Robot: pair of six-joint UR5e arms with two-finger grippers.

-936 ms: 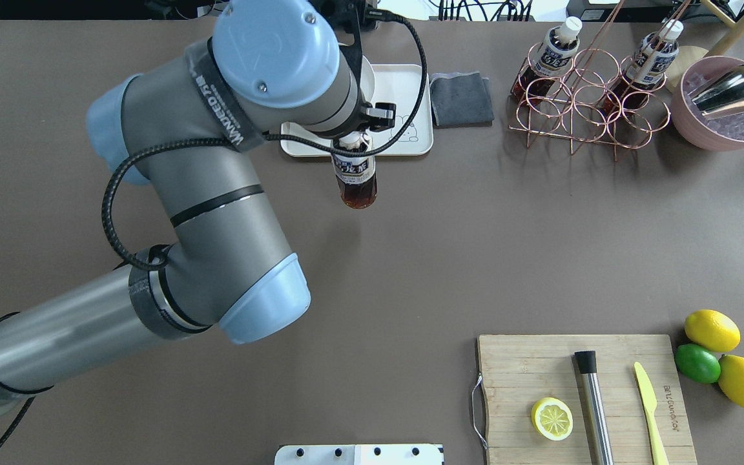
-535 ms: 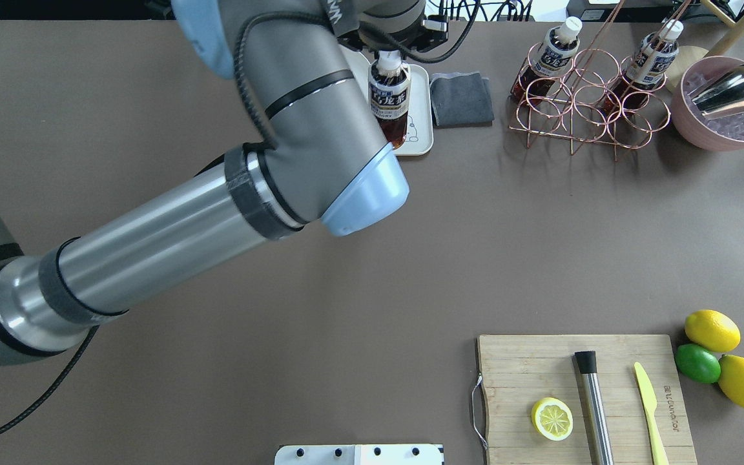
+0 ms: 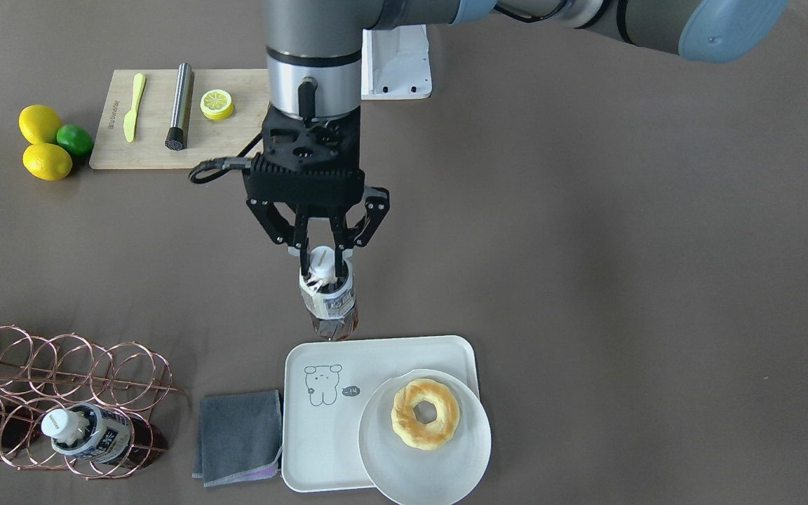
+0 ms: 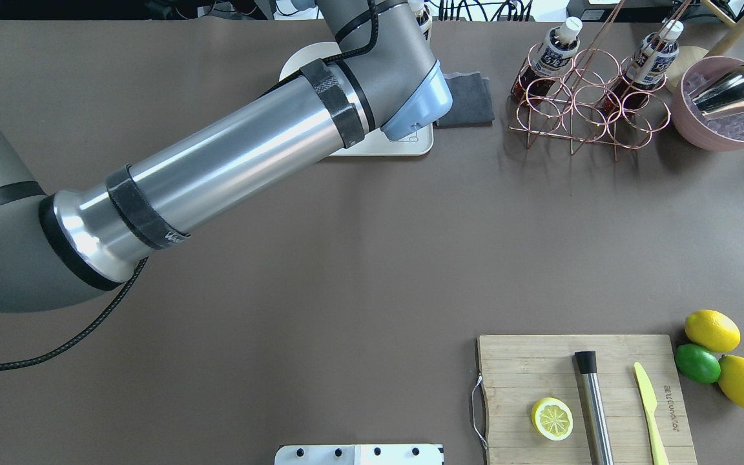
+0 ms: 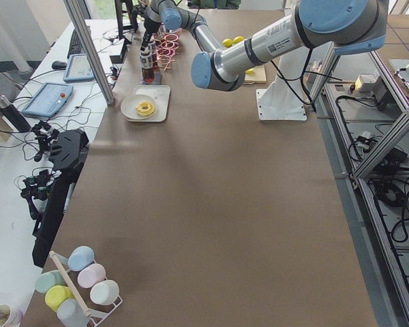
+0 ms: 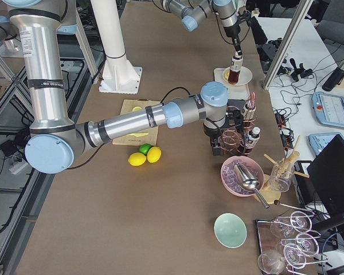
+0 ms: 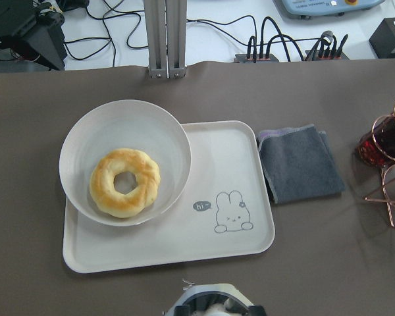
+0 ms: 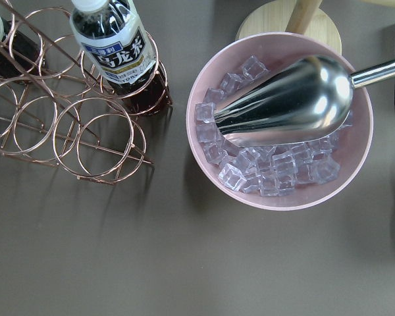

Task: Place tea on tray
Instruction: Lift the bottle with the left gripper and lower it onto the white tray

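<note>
My left gripper (image 3: 321,270) is shut on the white cap of a tea bottle (image 3: 330,307), which hangs upright with its base at the robot-side rim of the off-white tray (image 3: 320,449). In the left wrist view the cap (image 7: 214,307) sits at the bottom edge and the tray (image 7: 237,164) lies just ahead. In the overhead view my left arm hides the bottle and most of the tray (image 4: 372,150). My right gripper (image 6: 221,146) hovers by the copper rack; it is open.
A round white plate (image 3: 383,456) with a doughnut (image 3: 425,412) covers one end of the tray. A grey cloth (image 3: 239,435) lies beside it. The copper rack (image 4: 588,97) holds more bottles, next to a pink ice bowl (image 8: 204,158). A cutting board (image 4: 585,394) and citrus lie nearer the robot.
My left arm has stretched away from the robot, carrying the bottle from the bare table over towards the tray. The arm now hides the bottle in the overhead view.
</note>
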